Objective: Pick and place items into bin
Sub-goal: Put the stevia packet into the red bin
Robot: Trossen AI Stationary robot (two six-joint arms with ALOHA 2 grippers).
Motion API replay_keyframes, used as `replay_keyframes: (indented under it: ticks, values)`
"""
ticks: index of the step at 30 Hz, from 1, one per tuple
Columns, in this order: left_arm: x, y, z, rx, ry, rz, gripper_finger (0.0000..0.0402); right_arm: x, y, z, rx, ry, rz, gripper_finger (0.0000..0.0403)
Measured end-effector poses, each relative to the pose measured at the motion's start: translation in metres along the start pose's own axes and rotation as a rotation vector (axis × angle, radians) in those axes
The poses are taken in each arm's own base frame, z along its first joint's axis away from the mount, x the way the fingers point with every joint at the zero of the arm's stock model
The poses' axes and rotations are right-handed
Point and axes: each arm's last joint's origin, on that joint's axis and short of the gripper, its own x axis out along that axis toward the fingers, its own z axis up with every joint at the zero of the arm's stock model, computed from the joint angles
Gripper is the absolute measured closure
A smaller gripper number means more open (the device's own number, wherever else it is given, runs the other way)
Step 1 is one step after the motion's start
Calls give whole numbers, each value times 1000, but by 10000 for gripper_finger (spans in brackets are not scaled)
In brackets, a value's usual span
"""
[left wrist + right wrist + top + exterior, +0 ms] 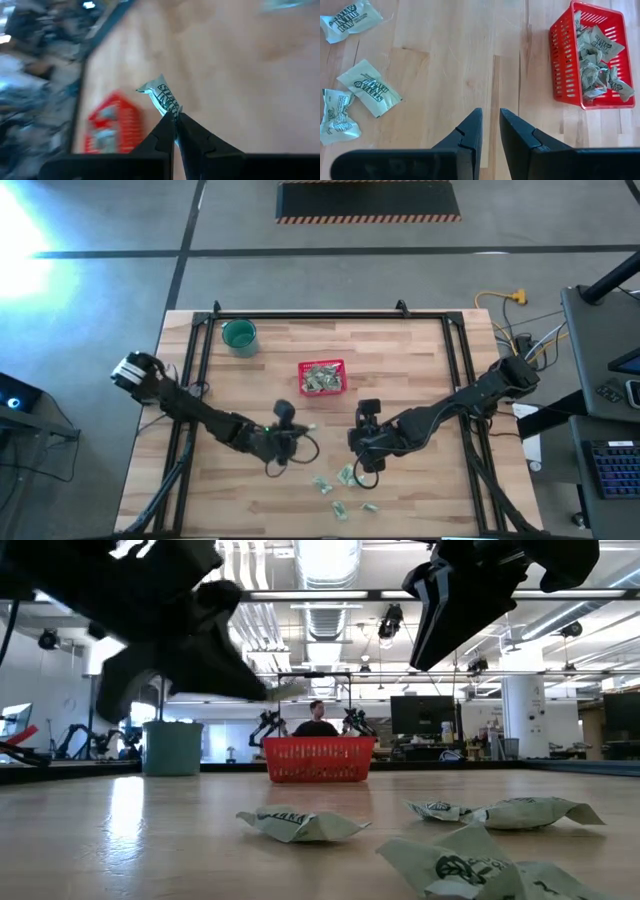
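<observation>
My left gripper (pixel 296 432) is above the table's middle, shut on one pale green-and-white packet (pixel 161 98), with the red basket (pixel 112 131) beyond it. The basket (pixel 322 377) stands on the table toward the far side and holds several packets (pixel 596 64). My right gripper (pixel 490 119) hovers right of centre (pixel 355 445). Its fingers stand slightly apart with nothing between them. Several loose packets (pixel 343 476) lie flat on the wood near the front edge; several show close in the low view. My left gripper pinches one end of the packet (pixel 171 112) between its two fingertips. The fingers slant downward toward the right. The rest of the packet sticks out beyond the fingertips, lifted clear of the table.
A round teal cup (pixel 239 336) stands at the far left of the table. A black frame rail (pixel 300 317) runs around the tabletop. Bare wood lies between the two grippers and the basket. A person (pixel 316 721) sits in the room beyond the table.
</observation>
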Motion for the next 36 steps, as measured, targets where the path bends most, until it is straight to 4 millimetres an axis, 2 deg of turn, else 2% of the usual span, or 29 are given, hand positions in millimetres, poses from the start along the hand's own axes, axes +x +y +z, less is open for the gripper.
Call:
replay_keyframes:
  ticks: [5, 13, 18, 22, 32, 36]
  values:
    - [8, 26, -5, 27, 47, 94, 401, 0, 0, 0, 1, -2, 0, 346]
    - [34, 69, -32, -35, 181, 205, 401, 0, 0, 1, 2, -5, 1, 346]
    - [43, 88, -46, -75, 236, 248, 401, 0, 0, 1, 2, -5, 1, 346]
    - [48, 95, -53, -92, 262, 260, 401, 0, 0, 1, 1, -5, 1, 346]
    - [50, 97, -54, -108, 231, 221, 401, 0, 0, 1, 1, -9, 2, 346]
    - [50, 97, -54, -107, 230, 218, 382, 0, 0, 1, 1, -11, 2, 346]
